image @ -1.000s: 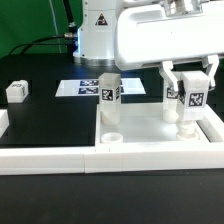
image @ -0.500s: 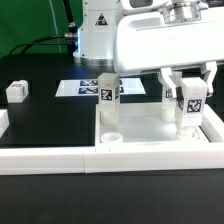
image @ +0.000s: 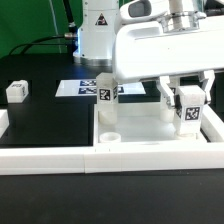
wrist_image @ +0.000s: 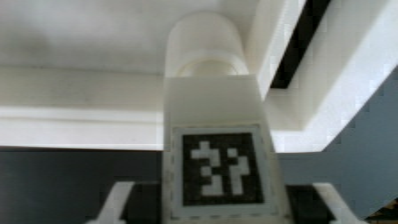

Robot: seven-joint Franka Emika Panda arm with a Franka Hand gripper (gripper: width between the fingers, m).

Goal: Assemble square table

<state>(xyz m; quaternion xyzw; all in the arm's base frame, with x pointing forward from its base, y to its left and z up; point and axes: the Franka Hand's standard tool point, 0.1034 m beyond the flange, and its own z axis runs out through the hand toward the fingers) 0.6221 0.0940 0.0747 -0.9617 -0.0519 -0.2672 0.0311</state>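
Nearest, the long white border rail (image: 60,158) runs across the black table (image: 45,120). Behind it lies the square table top (image: 150,135), with a round socket (image: 111,137) in its near corner on the exterior view's left. The end effector (image: 188,104) is clamped on an upright tagged leg (image: 189,116) over the top's right side. Farther back a second leg (image: 108,92) stands upright on the top, with the marker board (image: 80,88) beyond it.

Green backdrop (image: 30,25) behind a matte black tabletop (image: 45,115), dark cable (image: 66,14) against the green.
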